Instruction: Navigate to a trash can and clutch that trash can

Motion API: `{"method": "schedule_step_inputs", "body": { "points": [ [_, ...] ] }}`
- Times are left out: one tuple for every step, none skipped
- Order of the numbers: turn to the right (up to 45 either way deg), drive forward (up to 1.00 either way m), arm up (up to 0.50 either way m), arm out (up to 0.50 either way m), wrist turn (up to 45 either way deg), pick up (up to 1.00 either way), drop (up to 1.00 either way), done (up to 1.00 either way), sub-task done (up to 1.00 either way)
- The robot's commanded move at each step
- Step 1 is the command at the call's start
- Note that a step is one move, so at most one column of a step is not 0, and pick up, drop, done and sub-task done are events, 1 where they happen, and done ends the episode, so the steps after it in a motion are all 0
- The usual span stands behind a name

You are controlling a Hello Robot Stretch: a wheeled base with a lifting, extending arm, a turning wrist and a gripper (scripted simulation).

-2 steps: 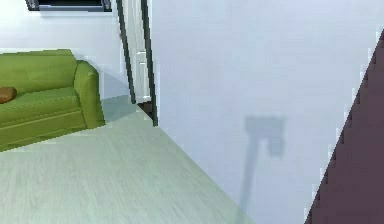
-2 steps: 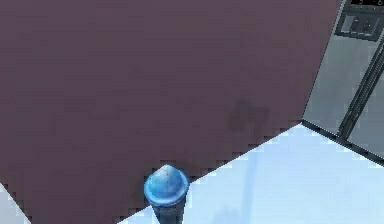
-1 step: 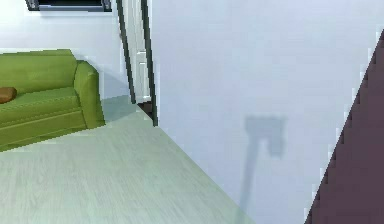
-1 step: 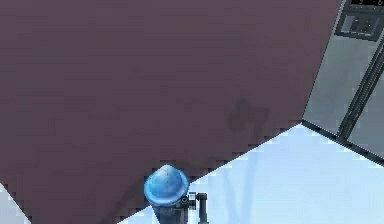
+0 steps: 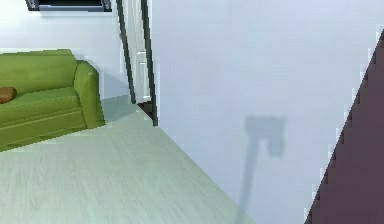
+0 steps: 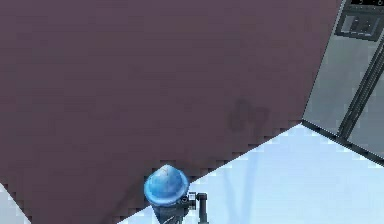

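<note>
A blue domed, rounded thing point(image 6: 165, 186) sits at the bottom edge of the arm side view, in front of the dark maroon wall; its shape fits a small lidded trash can. Dark parts directly under it and to its right look like the gripper point(image 6: 188, 208), with a thin dark upright piece point(image 6: 201, 206) beside the blue thing. I cannot tell whether the gripper holds the blue thing or whether the thing rests on the floor.
In the forward view a green sofa point(image 5: 45, 95) with a brown thing point(image 5: 6, 95) on its seat stands at the left. A dark-framed doorway point(image 5: 138, 60) lies ahead, a white wall point(image 5: 260, 70) runs along the right. A tall grey appliance point(image 6: 352, 75) stands at the arm side view's right.
</note>
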Motion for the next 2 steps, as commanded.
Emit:
{"method": "schedule_step_inputs", "body": {
  "points": [
    [0.0,0.00,0.00,0.00,45.0,0.00,0.00,0.00,0.00],
    [0.0,0.00,0.00,0.00,45.0,0.00,0.00,0.00,0.00]
  ]
}}
